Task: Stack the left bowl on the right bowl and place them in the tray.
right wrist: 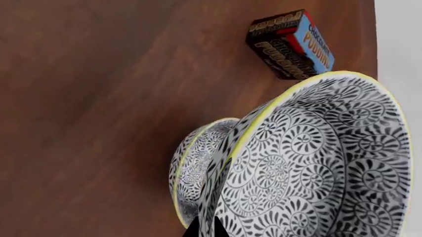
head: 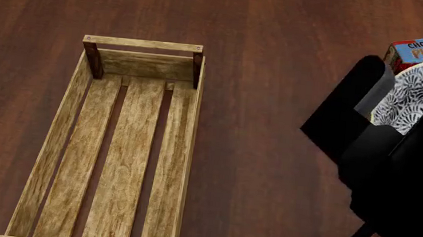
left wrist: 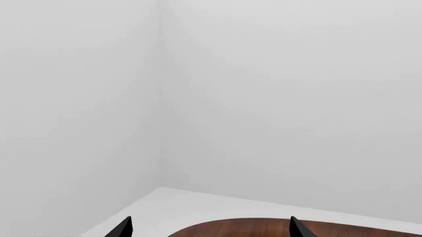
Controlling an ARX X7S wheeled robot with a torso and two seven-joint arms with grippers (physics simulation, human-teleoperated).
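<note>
At the bottom edge of the right wrist view the right gripper shows only as two dark fingertips pinched close on the rim of the upper bowl, so its jaws look narrow and clamped on that rim. This patterned bowl with the yellow edge fills the lower right of that frame, and it is held above the lower bowl, whose rim peeks out at lower centre. Only the upper bowl appears lifted off the table. Beyond them, at the upper right of the frame, lies the chocolate pudding box.

In the head view the black arm fills the right edge with the bowl partly hidden behind it. The tray lies at the left and centre, well apart from the bowls and holding nothing that can be seen.

The left gripper shows two tips set wide apart at the bottom of its own view, holding nothing, pointing at a wall.

Stacking looks unfinished, so the step in hand is, I judge, bringing the upper bowl into the lower one. The next move calls for a level sweep towards the right of the head view, lining the held bowl up over the other, then a gentle lowering into it
</note>
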